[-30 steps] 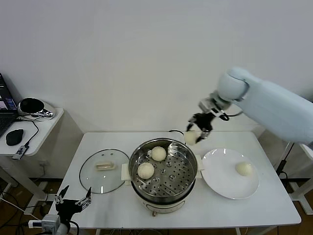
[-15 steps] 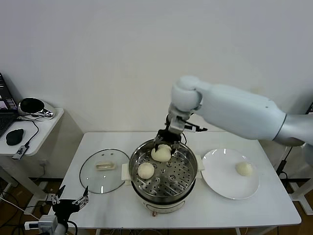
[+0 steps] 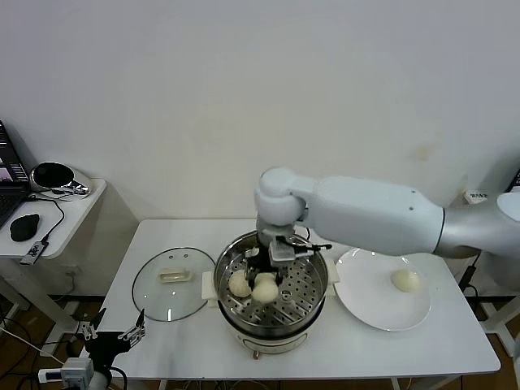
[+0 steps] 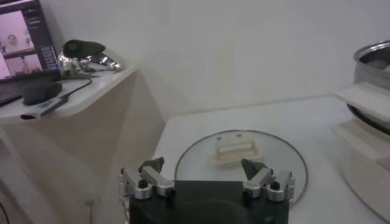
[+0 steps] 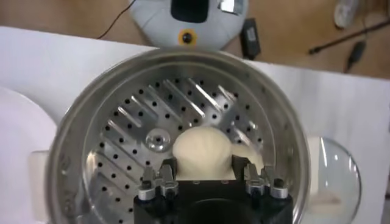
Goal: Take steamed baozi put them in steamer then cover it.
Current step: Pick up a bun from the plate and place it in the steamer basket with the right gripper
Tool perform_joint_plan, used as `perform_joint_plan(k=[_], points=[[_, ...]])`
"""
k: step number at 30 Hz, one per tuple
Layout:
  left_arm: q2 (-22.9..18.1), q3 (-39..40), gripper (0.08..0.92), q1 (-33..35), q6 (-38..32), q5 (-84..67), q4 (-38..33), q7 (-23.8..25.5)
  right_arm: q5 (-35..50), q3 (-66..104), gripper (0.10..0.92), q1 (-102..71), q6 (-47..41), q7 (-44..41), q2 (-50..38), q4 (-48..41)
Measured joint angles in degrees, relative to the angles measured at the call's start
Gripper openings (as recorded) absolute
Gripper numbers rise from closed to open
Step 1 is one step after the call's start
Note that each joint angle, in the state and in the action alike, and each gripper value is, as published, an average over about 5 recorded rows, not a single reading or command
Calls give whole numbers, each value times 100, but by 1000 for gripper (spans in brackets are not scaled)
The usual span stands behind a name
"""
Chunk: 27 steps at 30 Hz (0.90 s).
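The steamer [image 3: 272, 327] stands mid-table on its white base. My right gripper [image 3: 270, 266] reaches into it and is shut on a baozi [image 3: 266, 287], held low over the perforated tray next to another baozi [image 3: 239, 283]. In the right wrist view the gripper [image 5: 204, 164] clasps the held baozi [image 5: 201, 151] from both sides, inside the steamer [image 5: 79, 140], with a second baozi [image 5: 251, 156] just behind it. One more baozi [image 3: 405, 279] lies on the white plate [image 3: 370, 305]. The glass cover [image 3: 154, 301] lies flat left of the steamer. My left gripper [image 3: 114, 333] is open, parked low at the front left.
A side table [image 3: 73, 203] at the far left carries a mouse [image 3: 24, 228], a cable and a shiny round object. In the left wrist view the left gripper [image 4: 204, 167] faces the cover [image 4: 280, 159] and the steamer's edge [image 4: 373, 61].
My right arm swung left from beside the plate with the baozi and lowered it into the steamer beside the front bun. The left arm stayed parked.
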Motion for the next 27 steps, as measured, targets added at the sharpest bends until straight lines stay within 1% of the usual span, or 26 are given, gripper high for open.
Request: perform_joint_plan(k=[18, 21, 25, 27], points=[[9, 28, 823, -43, 1, -10, 92, -4, -139, -64, 572, -250, -86, -73, 11, 200], [7, 41, 823, -45, 1, -4, 104, -2, -146, -61, 621, -259, -148, -56, -20, 239], [12, 43, 823, -42, 1, -2, 109, 4, -149, -8, 737, -255, -271, -39, -68, 267], [13, 50, 823, -44, 1, 3, 117, 8, -156, 51, 780, -250, -333, -34, -96, 273]])
